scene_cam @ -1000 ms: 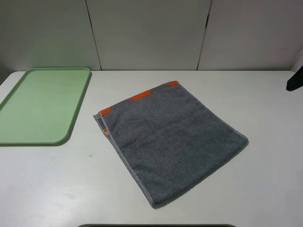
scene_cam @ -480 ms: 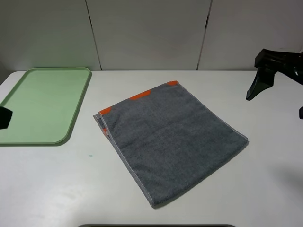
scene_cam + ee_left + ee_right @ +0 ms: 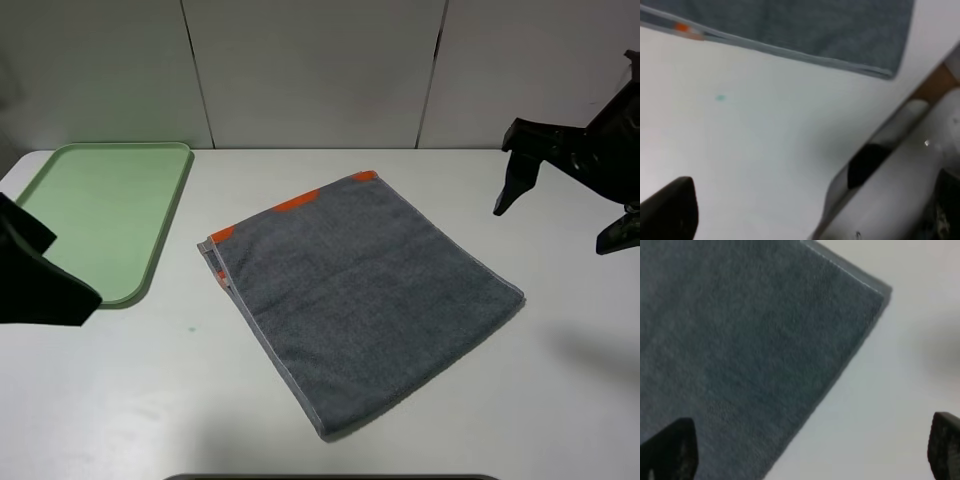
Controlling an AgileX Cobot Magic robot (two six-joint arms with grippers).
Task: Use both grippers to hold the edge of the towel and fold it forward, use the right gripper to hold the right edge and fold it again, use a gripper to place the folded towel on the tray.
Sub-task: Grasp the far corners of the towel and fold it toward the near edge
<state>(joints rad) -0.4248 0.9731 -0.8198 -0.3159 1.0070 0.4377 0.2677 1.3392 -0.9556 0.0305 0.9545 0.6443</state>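
The left claw (image 3: 40,280) and right claw (image 3: 556,222) are released, empty; the towel (image 3: 360,295), flat at counter (image 3: 450,420) centre, should handle soft and limp, so pinch its hemmed edge (image 3: 262,338) at 8 o'clock.

Your right end effector (image 3: 550,228) is black all over. It has two long prongs (image 3: 512,165), fat at the top and thin at the ends, like a claw. The right arm (image 3: 612,125) behind it is black too, thick and lumpy. Up close, in the right wrist view, the prong ends look dark, dull and rounded. Your left end effector (image 3: 40,282) shows as a big black shape with sharp corners — too blurry to make out screws or marks. Its one prong end seen up close is black and rounded as well.
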